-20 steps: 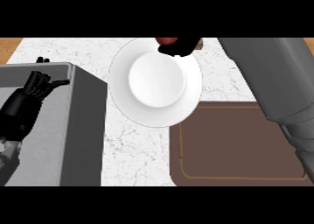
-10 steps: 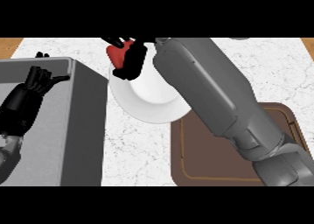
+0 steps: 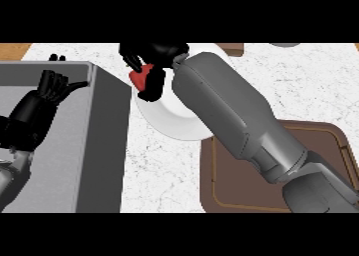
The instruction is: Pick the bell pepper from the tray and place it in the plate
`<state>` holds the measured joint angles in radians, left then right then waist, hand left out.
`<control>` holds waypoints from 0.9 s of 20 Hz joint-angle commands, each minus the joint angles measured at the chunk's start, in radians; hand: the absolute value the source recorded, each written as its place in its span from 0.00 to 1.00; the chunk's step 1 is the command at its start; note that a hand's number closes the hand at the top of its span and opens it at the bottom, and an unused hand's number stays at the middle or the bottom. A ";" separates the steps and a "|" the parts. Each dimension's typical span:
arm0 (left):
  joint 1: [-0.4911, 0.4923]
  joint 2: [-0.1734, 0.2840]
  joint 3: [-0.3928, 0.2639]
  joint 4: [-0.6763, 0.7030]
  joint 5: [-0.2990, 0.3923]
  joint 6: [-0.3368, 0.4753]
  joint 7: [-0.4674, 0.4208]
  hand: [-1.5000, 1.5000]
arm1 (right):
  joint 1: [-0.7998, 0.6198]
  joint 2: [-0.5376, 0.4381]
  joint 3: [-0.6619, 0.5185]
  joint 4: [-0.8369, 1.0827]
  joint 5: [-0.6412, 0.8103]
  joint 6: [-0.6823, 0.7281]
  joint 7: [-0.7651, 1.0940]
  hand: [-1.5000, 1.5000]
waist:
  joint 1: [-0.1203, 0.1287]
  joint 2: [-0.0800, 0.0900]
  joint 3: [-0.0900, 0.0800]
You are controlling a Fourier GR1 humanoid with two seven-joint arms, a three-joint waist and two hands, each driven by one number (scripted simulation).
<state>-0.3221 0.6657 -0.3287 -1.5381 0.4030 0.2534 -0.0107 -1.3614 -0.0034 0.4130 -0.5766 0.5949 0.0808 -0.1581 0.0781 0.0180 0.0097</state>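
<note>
Your right hand (image 3: 154,56) sits at the far side of the counter, fingers curled round the red bell pepper (image 3: 141,78), which shows only as a red wedge between the black fingers. It is over the far left rim of the white plate (image 3: 174,122), though whether it touches the plate you cannot tell from here. The grey right forearm (image 3: 234,120) runs slantwise across the view and covers most of the plate, so only its left and near parts show.

The brown tray (image 3: 333,145) lies at the near right, its middle under the forearm (its bare corner shows a thin lighter line just inside the rim). Plate and tray sit close together, and the arm hides where they meet.

On the left is a grey open box, its raised wall running just beside the plate's left edge. Your left hand (image 3: 45,97) rests over that box, fingers straight and slightly spread, holding nothing.

Open white marbled counter (image 3: 163,170) lies between box wall and tray, and more at the far right. No writing or labels can be read anywhere.
</note>
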 commanded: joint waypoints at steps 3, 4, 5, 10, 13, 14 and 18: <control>-0.093 -0.074 -0.016 -0.023 0.002 0.011 0.027 0.50 | 0.011 0.003 0.073 0.076 -0.111 -0.018 0.030 0.00 | 0.008 0.003 -0.012; -0.081 -0.046 -0.003 -0.026 0.022 -0.017 0.020 0.50 | 0.005 0.003 0.082 0.079 -0.151 0.000 0.034 0.00 | 0.037 0.008 -0.012; -0.091 -0.085 -0.028 -0.017 0.001 0.024 0.029 0.50 | 0.010 0.003 0.080 0.068 -0.187 0.008 0.023 0.00 | 0.031 0.008 -0.012; -0.069 -0.059 -0.020 0.011 0.019 0.000 -0.010 0.50 | 0.038 0.003 0.065 0.035 -0.328 -0.058 -0.049 0.00 | 0.031 0.008 -0.012; -0.102 -0.058 -0.031 0.005 0.020 0.012 0.021 0.50 | 0.035 0.003 0.038 0.014 -0.420 -0.110 -0.047 0.00 | 0.025 0.004 -0.011; -0.136 -0.024 -0.001 0.023 0.042 -0.022 0.028 0.50 | -0.009 0.003 0.015 0.028 -0.456 -0.102 -0.016 0.00 | 0.034 0.008 -0.012; -0.093 -0.056 -0.011 0.033 0.025 0.006 -0.008 0.50 | -0.036 0.003 -0.050 0.082 -0.561 -0.036 -0.052 0.00 | 0.010 0.004 -0.012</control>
<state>-0.3839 0.6590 -0.3575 -1.5095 0.4256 0.2553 0.0057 -1.3577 0.0000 0.4051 -0.5196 0.1331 0.0160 -0.2143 0.1041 0.0245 0.0082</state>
